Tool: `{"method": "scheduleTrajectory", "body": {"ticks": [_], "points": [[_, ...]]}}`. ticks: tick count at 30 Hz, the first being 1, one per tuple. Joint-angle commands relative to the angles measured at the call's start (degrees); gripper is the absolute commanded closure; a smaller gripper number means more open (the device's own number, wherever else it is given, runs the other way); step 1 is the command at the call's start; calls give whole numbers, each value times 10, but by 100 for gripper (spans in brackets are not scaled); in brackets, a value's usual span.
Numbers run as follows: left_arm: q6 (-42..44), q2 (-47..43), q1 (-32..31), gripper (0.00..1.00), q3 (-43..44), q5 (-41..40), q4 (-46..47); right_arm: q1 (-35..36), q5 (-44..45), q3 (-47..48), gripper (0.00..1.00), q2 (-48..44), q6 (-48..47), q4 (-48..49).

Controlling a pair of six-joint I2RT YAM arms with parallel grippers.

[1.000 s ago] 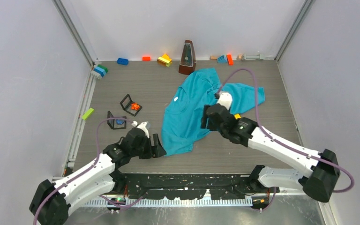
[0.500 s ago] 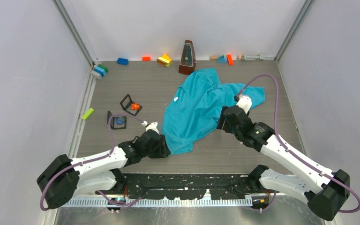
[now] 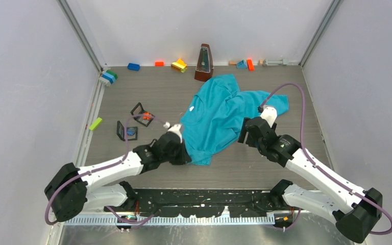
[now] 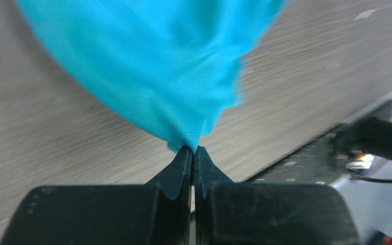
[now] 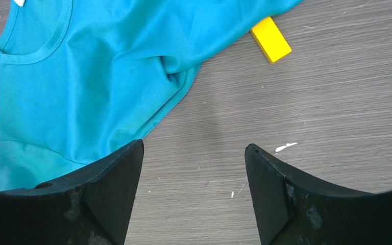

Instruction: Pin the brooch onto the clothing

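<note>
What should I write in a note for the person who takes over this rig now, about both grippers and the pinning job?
Left gripper: shut on the near edge of the teal T-shirt.
Right gripper: open, empty, over the table beside the shirt.
Shirt: rumpled at mid-table.
Left of it: black case with an orange item, black case with a blue item; possibly brooches, too small to tell.
Done: shirt gripped. Left: fetch brooch, pin it.

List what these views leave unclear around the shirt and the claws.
Left claw: tips hidden under its own wrist in the top view.
Two black cases: contents too small in the top view to identify.
Shirt: cut off by the top edge in the right wrist view.
</note>
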Motion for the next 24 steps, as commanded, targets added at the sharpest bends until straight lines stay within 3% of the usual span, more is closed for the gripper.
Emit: {"method": "scheduleTrajectory", "body": {"ticks": [1, 8, 11, 16, 19, 24], "points": [[117, -15, 29, 100, 185, 54, -59, -3, 46, 49, 21, -20, -8, -36], [212, -55, 177, 100, 371, 164, -163, -3, 89, 79, 20, -49, -6, -86], [267, -82, 209, 100, 381, 132, -208, -3, 101, 60, 17, -55, 10, -83], [347, -116, 230, 100, 343, 0, -240, -7, 90, 10, 5, -29, 18, -16], [373, -124, 231, 100, 335, -51, -251, -65, 21, -10, 1, 11, 14, 37], [386, -133, 231, 100, 335, -32, -244, -237, -141, -42, 4, 103, 10, 156]]}}
